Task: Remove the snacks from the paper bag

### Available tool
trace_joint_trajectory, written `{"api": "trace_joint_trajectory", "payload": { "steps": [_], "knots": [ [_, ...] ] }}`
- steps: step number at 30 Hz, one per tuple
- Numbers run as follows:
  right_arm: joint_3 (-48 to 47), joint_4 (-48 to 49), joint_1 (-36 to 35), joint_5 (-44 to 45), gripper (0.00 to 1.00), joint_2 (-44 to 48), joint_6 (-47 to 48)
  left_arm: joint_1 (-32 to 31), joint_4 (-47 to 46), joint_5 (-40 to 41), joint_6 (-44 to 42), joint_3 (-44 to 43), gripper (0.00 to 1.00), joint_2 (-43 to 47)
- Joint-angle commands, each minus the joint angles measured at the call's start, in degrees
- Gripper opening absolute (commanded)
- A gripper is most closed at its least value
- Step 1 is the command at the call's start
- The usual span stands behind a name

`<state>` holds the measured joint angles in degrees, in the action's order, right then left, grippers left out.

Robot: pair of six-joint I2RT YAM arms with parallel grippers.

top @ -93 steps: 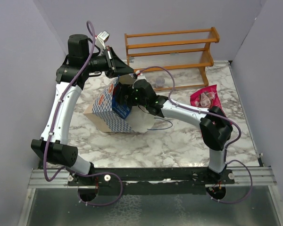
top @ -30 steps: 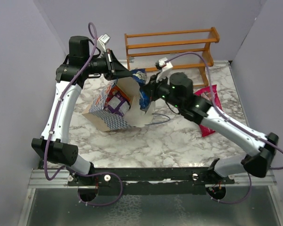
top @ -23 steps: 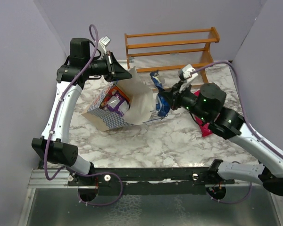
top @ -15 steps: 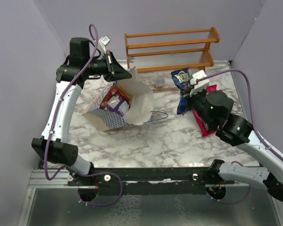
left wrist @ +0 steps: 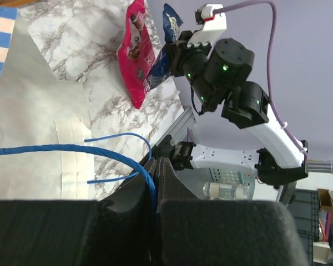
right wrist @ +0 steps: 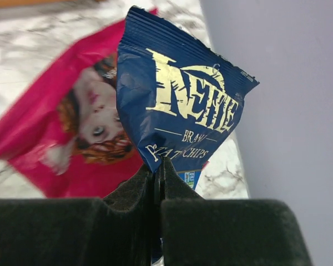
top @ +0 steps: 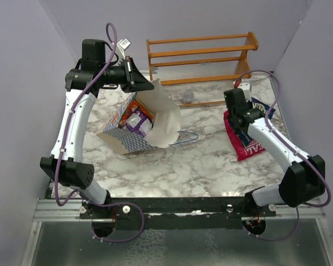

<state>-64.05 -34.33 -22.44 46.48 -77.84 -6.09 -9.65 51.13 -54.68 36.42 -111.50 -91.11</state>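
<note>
Snacks are partly out, from where I stand. A dark blue packet (right wrist: 183, 111) is pinched by one edge in the right gripper (right wrist: 157, 166), whose jaws are clamped tight on it. It hangs just above the big red packet (top: 248, 145), which lies flat on the marble table (top: 200, 166) near the right wall. The paper bag (top: 155, 119) lies on its side left of centre with its mouth open. An orange packet (top: 137, 105) and a purple one (top: 134, 121) show inside. The left gripper (left wrist: 157, 162) is clenched on the bag's blue cord handle (left wrist: 72, 148), and the bag's rim is raised there. A wooden rack (top: 200, 55) stands at the back.
</note>
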Motion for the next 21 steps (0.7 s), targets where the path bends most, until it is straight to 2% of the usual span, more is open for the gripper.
{"api": "trace_joint_trajectory", "payload": {
  "steps": [1,5,12,13,16,19,20,21],
  "knots": [
    [-0.46,0.04,3.21,7.31,0.01,-3.13,-4.63,0.38,1.83,-1.99,-2.59,-1.33,0.0,-0.48],
    [-0.01,5.36,3.99,3.19,0.01,-7.32,-1.93,0.5,1.95,-1.85,-2.67,-1.58,0.0,-0.66],
    [-3.24,1.78,4.02,-7.55,0.02,-16.72,-4.98,0.6,2.29,-1.17,-2.44,-1.87,0.0,-0.65],
    [-4.81,0.66,3.98,-8.72,0.08,-18.24,-5.62,0.6,2.24,-1.14,-2.41,-1.82,0.0,-0.65],
    [-9.02,-0.8,3.99,-16.89,0.42,-20.15,-5.25,0.59,2.01,-1.23,-2.18,-1.47,0.0,-0.59],
    [-11.59,-1.78,4.0,-23.35,0.67,-17.7,-4.87,0.6,1.97,-1.29,-2.01,-1.53,0.0,-0.47],
    [-12.02,-1.97,3.98,-25.36,0.75,-16.45,-4.48,0.6,2.0,-1.43,-2.13,-1.61,0.0,-0.48],
    [-12.2,-2.01,3.99,-27.45,0.78,-14.95,-3.55,0.6,1.94,-1.78,-2.2,-1.69,0.0,-0.47]
  ]
}}
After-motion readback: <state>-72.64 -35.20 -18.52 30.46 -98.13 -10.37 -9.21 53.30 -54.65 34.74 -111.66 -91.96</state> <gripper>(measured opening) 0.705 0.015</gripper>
